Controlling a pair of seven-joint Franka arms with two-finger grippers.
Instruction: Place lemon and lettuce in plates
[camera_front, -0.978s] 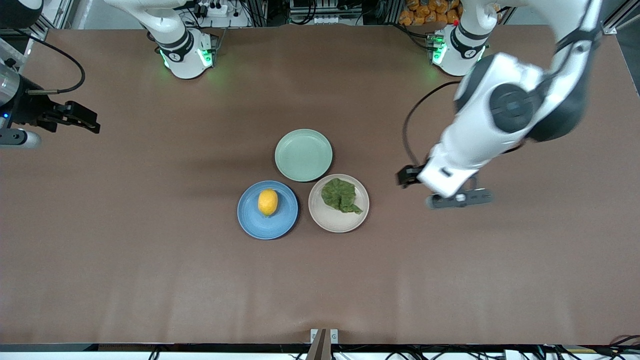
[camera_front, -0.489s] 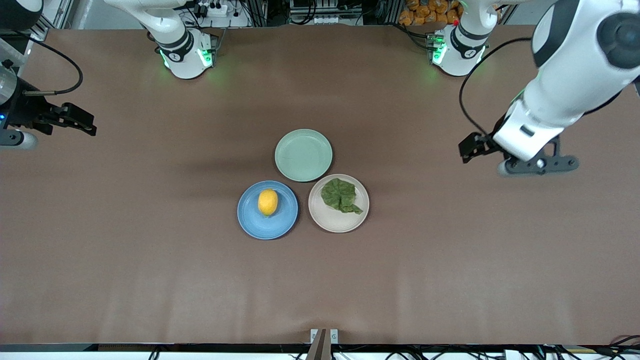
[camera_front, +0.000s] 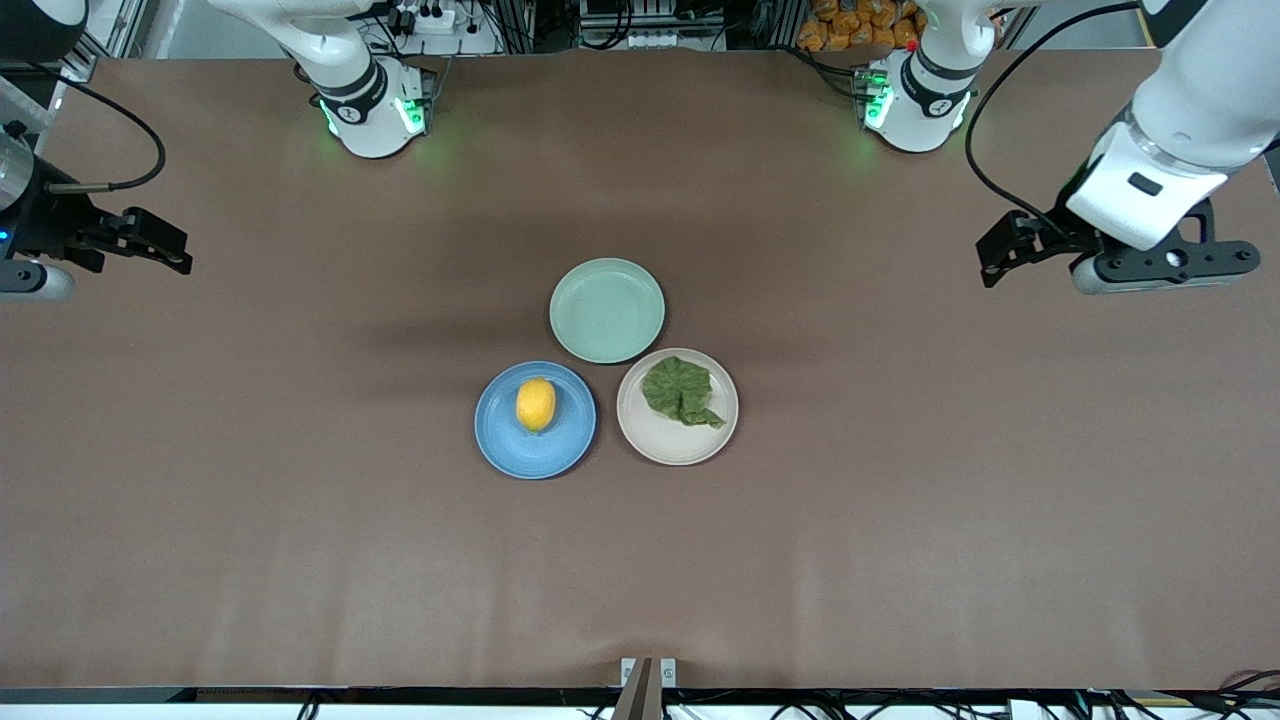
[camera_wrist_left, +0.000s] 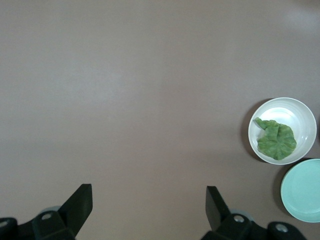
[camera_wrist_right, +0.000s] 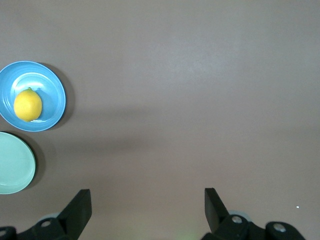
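Observation:
The lemon (camera_front: 536, 404) lies in the blue plate (camera_front: 500, 440); both show in the right wrist view, lemon (camera_wrist_right: 27, 105) in plate (camera_wrist_right: 55, 95). The lettuce (camera_front: 681, 390) lies in the beige-pink plate (camera_front: 660, 448); both show in the left wrist view, lettuce (camera_wrist_left: 276, 140) in plate (camera_wrist_left: 300, 107). My left gripper (camera_front: 1003, 256) is open and empty, up over bare table at the left arm's end; it also shows in the left wrist view (camera_wrist_left: 149, 205). My right gripper (camera_front: 160, 250) is open and empty, over bare table at the right arm's end; it also shows in the right wrist view (camera_wrist_right: 147, 209).
A pale mint-green plate (camera_front: 607, 309) with nothing in it sits on the table, farther from the front camera than the other two plates and close to them. It shows in both wrist views, the left (camera_wrist_left: 302, 192) and the right (camera_wrist_right: 15, 171).
My left arm has swung up and away from the beige-pink plate toward its own end of the table. The right gripper has barely moved. Lemon and lettuce have stayed put.

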